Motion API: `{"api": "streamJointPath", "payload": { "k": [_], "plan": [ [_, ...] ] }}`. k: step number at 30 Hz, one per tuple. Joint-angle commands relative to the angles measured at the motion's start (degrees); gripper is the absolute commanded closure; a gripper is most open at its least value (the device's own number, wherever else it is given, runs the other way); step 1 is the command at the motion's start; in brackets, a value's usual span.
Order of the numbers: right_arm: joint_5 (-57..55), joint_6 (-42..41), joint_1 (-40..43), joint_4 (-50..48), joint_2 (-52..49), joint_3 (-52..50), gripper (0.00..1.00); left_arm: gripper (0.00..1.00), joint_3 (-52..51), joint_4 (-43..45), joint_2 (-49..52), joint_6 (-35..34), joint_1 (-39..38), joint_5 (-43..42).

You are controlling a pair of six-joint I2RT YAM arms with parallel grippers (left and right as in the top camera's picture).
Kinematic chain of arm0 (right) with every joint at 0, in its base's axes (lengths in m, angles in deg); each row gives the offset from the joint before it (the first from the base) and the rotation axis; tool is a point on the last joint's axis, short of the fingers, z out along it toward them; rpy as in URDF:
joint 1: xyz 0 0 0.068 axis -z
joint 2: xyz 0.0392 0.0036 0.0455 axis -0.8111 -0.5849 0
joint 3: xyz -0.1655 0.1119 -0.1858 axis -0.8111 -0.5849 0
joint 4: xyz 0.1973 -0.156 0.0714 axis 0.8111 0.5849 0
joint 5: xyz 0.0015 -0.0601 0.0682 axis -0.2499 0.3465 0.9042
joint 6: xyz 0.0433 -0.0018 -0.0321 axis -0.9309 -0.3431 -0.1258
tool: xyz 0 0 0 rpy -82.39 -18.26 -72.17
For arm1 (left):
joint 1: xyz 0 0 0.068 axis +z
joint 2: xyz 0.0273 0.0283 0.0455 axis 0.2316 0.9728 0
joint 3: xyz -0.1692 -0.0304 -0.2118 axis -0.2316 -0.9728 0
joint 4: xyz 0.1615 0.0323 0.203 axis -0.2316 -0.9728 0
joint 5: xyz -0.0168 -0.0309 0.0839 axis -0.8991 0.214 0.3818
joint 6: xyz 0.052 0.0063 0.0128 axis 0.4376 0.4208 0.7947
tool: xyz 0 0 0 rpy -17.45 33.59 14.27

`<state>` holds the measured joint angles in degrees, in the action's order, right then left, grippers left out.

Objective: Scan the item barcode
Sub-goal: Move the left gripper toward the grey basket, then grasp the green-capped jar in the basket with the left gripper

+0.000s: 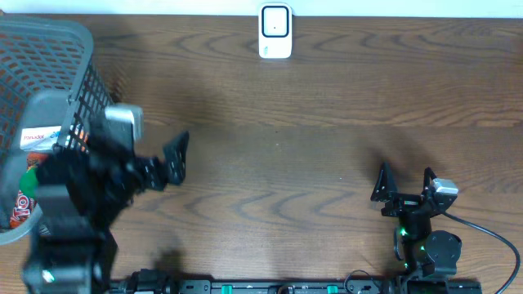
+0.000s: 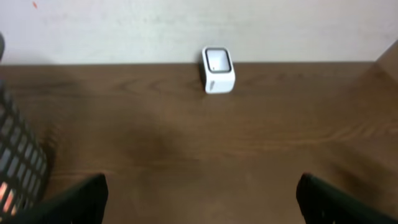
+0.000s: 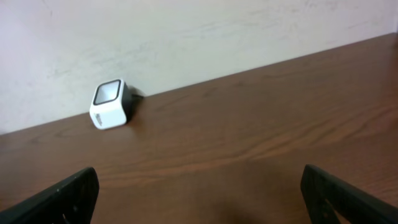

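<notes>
The white barcode scanner [image 1: 275,31] stands at the table's far edge by the wall, also seen in the left wrist view [image 2: 217,70] and the right wrist view [image 3: 112,104]. Packaged items, one white with a red label [image 1: 41,137], lie in the grey mesh basket [image 1: 57,41] at the far left; no barcode shows. My left gripper [image 1: 176,160] hangs open and empty just right of the basket, its fingers wide apart [image 2: 201,202]. Near the front edge on the right, my right gripper [image 1: 404,184] is open and empty too [image 3: 200,199].
The basket's wall [image 2: 18,162] shows at the left edge of the left wrist view. A black cable [image 1: 490,233] runs off from the camera on the right gripper. Brown wooden tabletop [image 1: 310,147] lies between the grippers and the scanner.
</notes>
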<state>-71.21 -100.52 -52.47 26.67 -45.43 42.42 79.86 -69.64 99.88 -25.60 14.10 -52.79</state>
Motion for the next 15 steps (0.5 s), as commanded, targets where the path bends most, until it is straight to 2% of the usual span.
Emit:
{"api": "streamJointPath", "payload": {
  "k": [1, 3, 6, 15],
  "plan": [
    [-0.11, -0.74, -0.28, 0.13, 0.37, -0.07, 0.01, 0.03, 6.45, -3.78, 7.04, 0.28, 0.17, -2.34],
    [-0.11, -0.74, -0.28, 0.13, 0.37, -0.07, 0.01, 0.03, 8.46, -3.96, 9.77, 0.00, 0.35, -1.95],
    [-0.11, -0.74, -0.28, 0.13, 0.37, -0.07, 0.01, 0.03, 15.15, -7.02, 14.23, -5.75, 2.78, 4.35],
    [-0.11, -0.74, -0.28, 0.13, 0.37, -0.07, 0.01, 0.03, 46.42, -19.63, 30.38, -9.07, 24.83, 5.68]
  ]
}}
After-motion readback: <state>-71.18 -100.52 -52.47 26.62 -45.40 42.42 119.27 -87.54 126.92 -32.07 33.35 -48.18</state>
